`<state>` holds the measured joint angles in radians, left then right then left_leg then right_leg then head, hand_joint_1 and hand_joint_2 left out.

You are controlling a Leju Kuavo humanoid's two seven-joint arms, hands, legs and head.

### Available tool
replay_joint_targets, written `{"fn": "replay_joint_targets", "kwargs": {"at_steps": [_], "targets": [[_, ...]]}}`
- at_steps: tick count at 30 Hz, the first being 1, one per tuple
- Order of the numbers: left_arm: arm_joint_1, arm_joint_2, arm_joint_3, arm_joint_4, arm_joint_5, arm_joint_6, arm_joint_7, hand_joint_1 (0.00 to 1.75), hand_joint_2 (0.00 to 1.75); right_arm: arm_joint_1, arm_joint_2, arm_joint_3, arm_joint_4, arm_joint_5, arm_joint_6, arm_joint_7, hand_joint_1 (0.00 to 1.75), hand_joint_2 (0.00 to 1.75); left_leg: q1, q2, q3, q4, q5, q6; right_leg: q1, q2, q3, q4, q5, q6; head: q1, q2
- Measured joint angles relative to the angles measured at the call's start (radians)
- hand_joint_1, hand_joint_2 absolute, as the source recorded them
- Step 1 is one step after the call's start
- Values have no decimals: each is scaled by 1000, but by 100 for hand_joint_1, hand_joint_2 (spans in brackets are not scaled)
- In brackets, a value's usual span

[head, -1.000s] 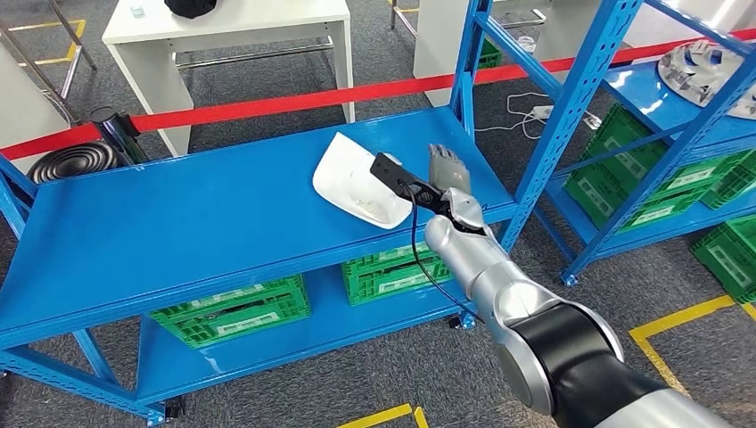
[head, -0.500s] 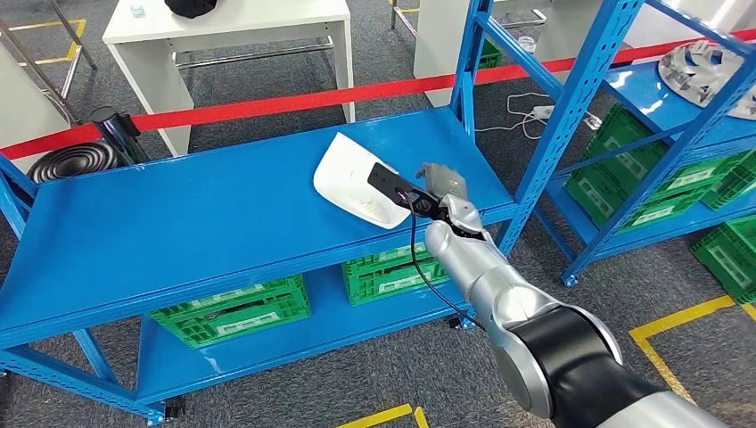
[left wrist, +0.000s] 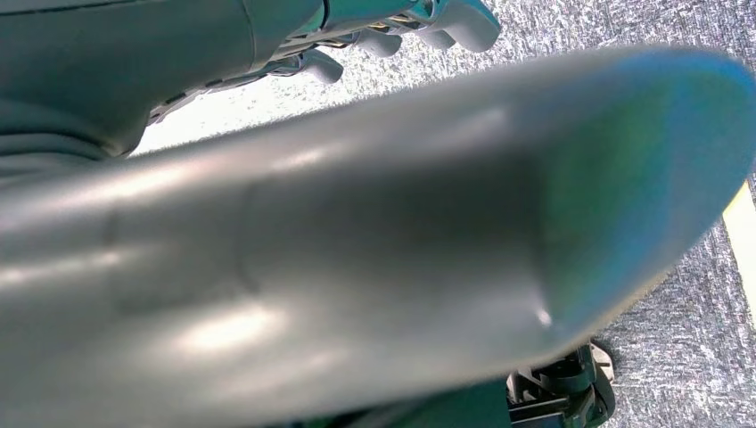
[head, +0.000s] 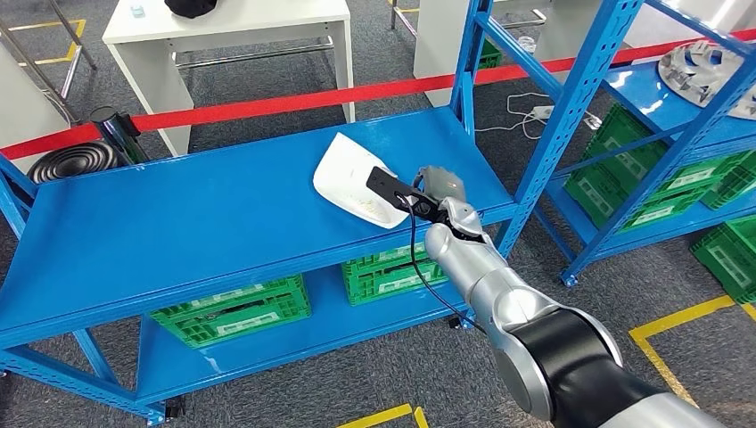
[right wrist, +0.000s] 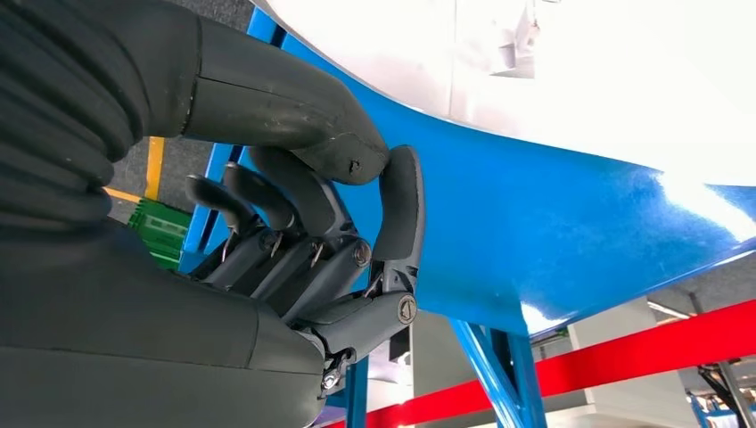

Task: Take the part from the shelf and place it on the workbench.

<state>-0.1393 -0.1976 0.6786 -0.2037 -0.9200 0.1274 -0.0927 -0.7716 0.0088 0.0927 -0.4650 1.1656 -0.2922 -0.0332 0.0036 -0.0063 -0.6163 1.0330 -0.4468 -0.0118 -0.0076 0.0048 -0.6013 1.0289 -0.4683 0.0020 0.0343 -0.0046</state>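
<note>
**Right hand curled beside the white part on the blue shelf**

At the far left of the head view, a black ribbed hose coil (head: 73, 160) lies on the floor beside the shelf end, with a dark post (head: 114, 132) just behind it carrying a red barrier tape (head: 294, 100) that runs across the scene. Behind the tape stands a white table (head: 227, 27) with a dark object on its top.

The middle is taken by the blue shelf (head: 178, 223), its broad top deck bare on the left half. Under it, green crates (head: 234, 309) sit on the lower deck. Toward the right end of the top deck lies the white part (head: 349, 178), a shallow curved shell, resting flat on the blue surface and near the front edge.

Just to the right of the part is the right hand (head: 439, 185), at the end of the silver arm that comes in from the lower right. In the right wrist view the hand (right wrist: 303, 241) has its fingers (right wrist: 397, 209) curled inward, the thumb tip meeting a fingertip, with nothing between them; it sits above the blue deck, close to the part's edge but apart from it.

Further right stands a second blue rack (head: 642, 116) holding more green crates and a metal casting (head: 704, 67) on its upper deck.

The left hand (left wrist: 401, 27) shows blurred in the left wrist view, above grey carpet; it is open.
</note>
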Motion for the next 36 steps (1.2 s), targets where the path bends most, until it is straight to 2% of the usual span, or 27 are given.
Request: {"fn": "replay_joint_targets", "kwargs": {"at_steps": [11, 15, 19, 23, 26, 27, 30, 36], "targets": [[0, 0, 5, 0, -6, -1, 0, 0, 0, 0, 1, -7, -12, -6, -18, -26, 175, 175, 0, 0, 0, 0, 0, 0, 0, 0, 0, 0, 0, 0, 0, 0], [0, 0, 6, 0, -9, -1, 0, 0, 0, 0, 4, -13, -25, -5, -26, -29, 72, 175, 0, 0, 0, 0, 0, 0, 0, 0, 0, 0, 0, 0, 0, 0], [0, 0, 6, 0, -12, -1, 0, 0, 0, 0, 9, -16, -44, 0, -42, -20, 72, 175, 0, 0, 0, 0, 0, 0, 0, 0, 0, 0, 0, 0, 0, 0], [0, 0, 6, 0, -12, -1, 0, 0, 0, 0, 14, -17, -56, 3, -44, -17, 0, 175, 0, 0, 0, 0, 0, 0, 0, 0, 0, 0, 0, 0, 0, 0], [0, 0, 6, 0, -13, -1, 0, 0, 0, 0, 18, -17, -64, 3, -49, -30, 0, 44, 0, 0, 0, 0, 0, 0, 0, 0, 0, 0, 0, 0, 0, 0], [0, 0, 6, 0, -14, -2, 1, 0, 0, 0, 21, -17, -68, 3, -44, -41, 0, 44, 0, 0, 0, 0, 0, 0, 0, 0, 0, 0, 0, 0, 0, 0], [-2, 0, 6, 0, -19, -4, 3, 0, 0, -10, 35, -17, -76, 5, 9, -82, 0, 175, 0, 0, 0, 0, 0, 0, 0, 0, 0, 0, 0, 0, 0, 0], [-11, 0, 6, 0, -35, -16, 16, 0, 0, -75, 66, 26, -61, 54, 203, -157, 0, 175, 0, 0, 0, 0, 1, -1, 0, 0, 0, 1, 0, 0, 0, 0]]}}
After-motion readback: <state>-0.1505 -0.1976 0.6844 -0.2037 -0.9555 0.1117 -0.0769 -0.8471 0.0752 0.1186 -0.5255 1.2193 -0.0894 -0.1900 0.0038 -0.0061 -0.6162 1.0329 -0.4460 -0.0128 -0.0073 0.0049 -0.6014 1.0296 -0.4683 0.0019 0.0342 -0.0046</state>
